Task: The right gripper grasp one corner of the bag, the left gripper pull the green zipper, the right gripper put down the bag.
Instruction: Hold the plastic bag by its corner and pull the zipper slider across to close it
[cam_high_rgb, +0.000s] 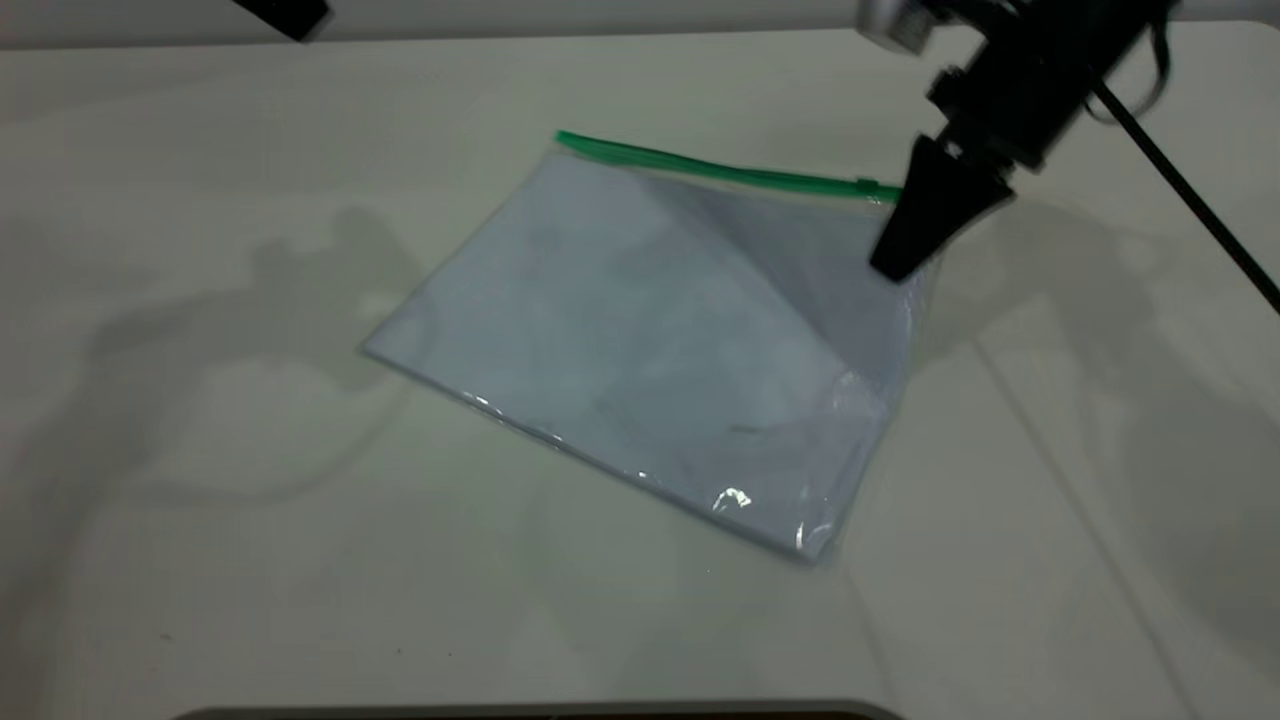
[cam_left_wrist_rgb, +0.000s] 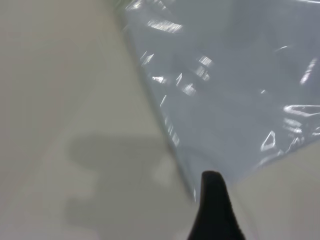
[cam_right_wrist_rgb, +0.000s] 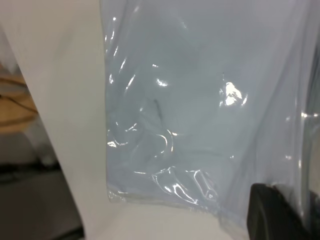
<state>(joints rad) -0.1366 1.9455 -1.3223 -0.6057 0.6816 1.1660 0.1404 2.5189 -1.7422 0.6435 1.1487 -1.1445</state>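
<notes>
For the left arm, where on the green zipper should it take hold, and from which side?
Grip the small slider tab at the right end of the green zipper, beside the right gripper, which has that corner of the bag raised. It is the only raised nub on a thin flat strip. Probably come from above, jaws across the strip. The left gripper sits far off at the table's back left.

We see bag (cam_high_rgb: 640, 340): clear glossy plastic film, crinkled, bright glints along edges, pale matt sheets inside. Green zipper (cam_high_rgb: 720, 168): smooth plastic strip. Table (cam_high_rgb: 200, 500): matt off-white, smooth. Right gripper (cam_high_rgb: 900, 262): matt black, plastic-looking.
</notes>
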